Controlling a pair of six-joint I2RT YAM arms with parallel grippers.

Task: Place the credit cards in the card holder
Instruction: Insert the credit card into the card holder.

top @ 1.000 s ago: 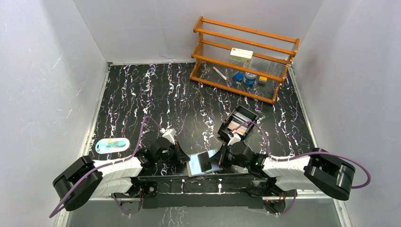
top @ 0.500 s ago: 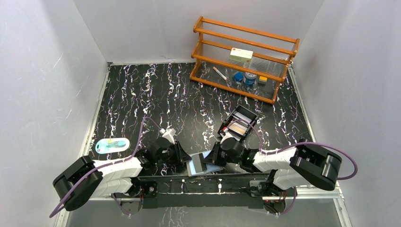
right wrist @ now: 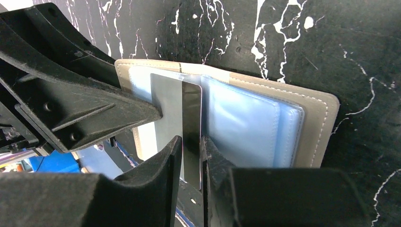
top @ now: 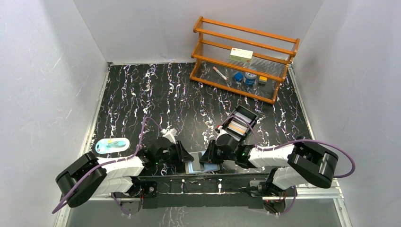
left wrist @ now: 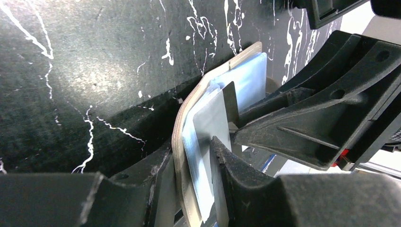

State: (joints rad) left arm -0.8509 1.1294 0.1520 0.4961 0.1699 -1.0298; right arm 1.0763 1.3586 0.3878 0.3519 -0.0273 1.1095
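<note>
The card holder (right wrist: pixel 265 123), one only, lay open at 6 o'clock on the table (top: pixel 142 94), between two claws. One credit card (right wrist: pixel 191 109) lay against its inside. The right claw (right wrist: pixel 191 140), at the holder's 3 o'clock, had its fingers a little apart either side of that card, not pinching it. The left claw (left wrist: pixel 190 149), at 9 o'clock, straddled the holder's bent edge; whether it gripped could not be told. One black tray (top: pixel 249 116) with spare cards (top: pixel 238 126), too small to count, sat at 1 o'clock.

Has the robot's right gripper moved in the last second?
Yes. The right gripper has shifted left, judged against the fixed black tray, toward the left gripper.
</note>
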